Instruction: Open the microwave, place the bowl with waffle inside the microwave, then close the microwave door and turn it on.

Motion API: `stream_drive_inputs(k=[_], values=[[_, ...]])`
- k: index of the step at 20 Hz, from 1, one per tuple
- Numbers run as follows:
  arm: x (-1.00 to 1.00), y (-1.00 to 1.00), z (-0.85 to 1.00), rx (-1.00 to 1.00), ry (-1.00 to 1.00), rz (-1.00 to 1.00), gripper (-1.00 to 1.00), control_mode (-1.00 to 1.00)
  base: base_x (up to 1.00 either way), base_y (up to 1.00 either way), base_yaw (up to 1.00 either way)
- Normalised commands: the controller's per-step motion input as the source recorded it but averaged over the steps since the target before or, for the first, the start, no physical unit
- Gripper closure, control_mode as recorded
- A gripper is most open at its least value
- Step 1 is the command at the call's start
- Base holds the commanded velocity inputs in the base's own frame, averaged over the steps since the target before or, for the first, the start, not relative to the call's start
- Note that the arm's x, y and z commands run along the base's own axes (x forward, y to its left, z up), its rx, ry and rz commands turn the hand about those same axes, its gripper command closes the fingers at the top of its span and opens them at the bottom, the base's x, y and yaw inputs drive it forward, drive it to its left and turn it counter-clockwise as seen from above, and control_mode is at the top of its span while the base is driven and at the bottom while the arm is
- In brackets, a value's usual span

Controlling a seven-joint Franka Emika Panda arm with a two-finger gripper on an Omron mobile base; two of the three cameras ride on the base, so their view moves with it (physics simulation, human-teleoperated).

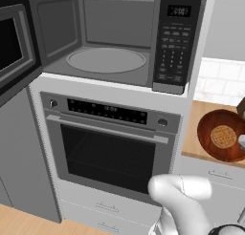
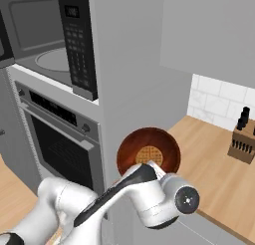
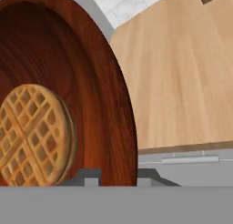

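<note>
Microwave door [image 1: 14, 45] cut off at left edge, handle unseen. Bowl [image 2: 149, 152] near rim hidden behind arm; bowl clipped at hand view's left. Microwave [image 1: 115, 38] display digits too small. Knife block [image 2: 242, 142] partly cropped.

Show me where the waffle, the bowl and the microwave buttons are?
waffle [image 3: 34, 134]: hand view, middle of its grid top.
bowl [image 2: 167, 144]: right base view, bare inner wall right of the waffle.
microwave keypad [image 1: 173, 52]: left base view, middle of the black button panel.
</note>
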Motion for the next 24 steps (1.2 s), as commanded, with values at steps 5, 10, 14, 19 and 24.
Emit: stream_drive_inputs(k=[5, 10, 14, 19, 24], values=[[-0.57, 0.15, 0.78, 0.00, 0.04, 0.00, 1.00, -1.00, 0.00, 0.00, 0.00], [-0.72, 0.21, 0.83, 0.00, -0.01, 0.01, 1.00, -1.00, 0.00, 0.00, 0.00], [-0.72, 0.61, 0.71, 0.00, -0.02, 0.02, 1.00, -1.00, 0.00, 0.00, 0.00], [-0.50, 0.99, 0.63, 0.01, -0.04, 0.00, 1.00, -1.00, 0.00, 0.00, 0.00], [-0.33, 0.95, 0.57, 0.07, -0.03, 0.00, 1.00, -1.00, 0.00, 0.00, 0.00]])
